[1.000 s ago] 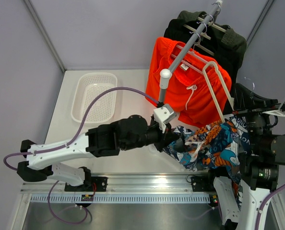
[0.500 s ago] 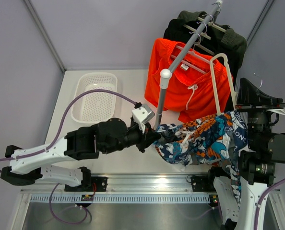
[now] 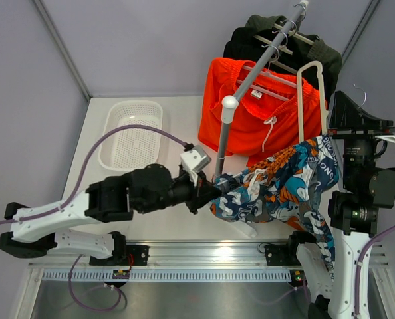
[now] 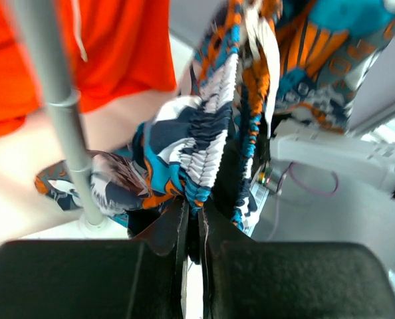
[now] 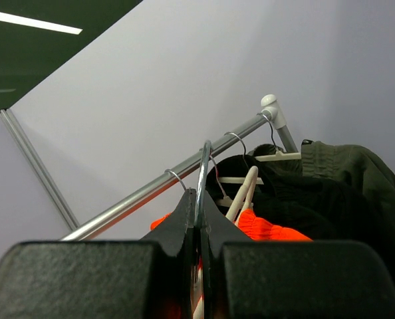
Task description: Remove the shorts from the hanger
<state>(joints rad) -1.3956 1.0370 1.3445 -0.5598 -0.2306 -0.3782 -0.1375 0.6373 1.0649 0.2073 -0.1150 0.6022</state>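
Observation:
The patterned blue, orange and white shorts (image 3: 277, 183) stretch between my two grippers. My left gripper (image 3: 209, 193) is shut on their gathered waistband, which shows in the left wrist view (image 4: 214, 113) at the gripper (image 4: 192, 219). The other end still hangs over the white hanger (image 3: 312, 93). My right gripper (image 3: 354, 114) is shut on that hanger's metal hook (image 5: 203, 166), pinched between the jaws in the right wrist view (image 5: 199, 203). The plain orange shorts (image 3: 264, 113) with a white drawstring hang on another hanger on the rail behind.
A grey rail (image 3: 261, 63) slopes down to a white knob (image 3: 229, 102) on an upright pole (image 4: 61, 119) beside the left gripper. Black and dark olive garments (image 3: 310, 50) hang at the rail's far end. A white basket (image 3: 131, 133) sits at the back left.
My left gripper has pulled the patterned shorts to the left, stretching them out. My right gripper has carried the white hanger up and further back.

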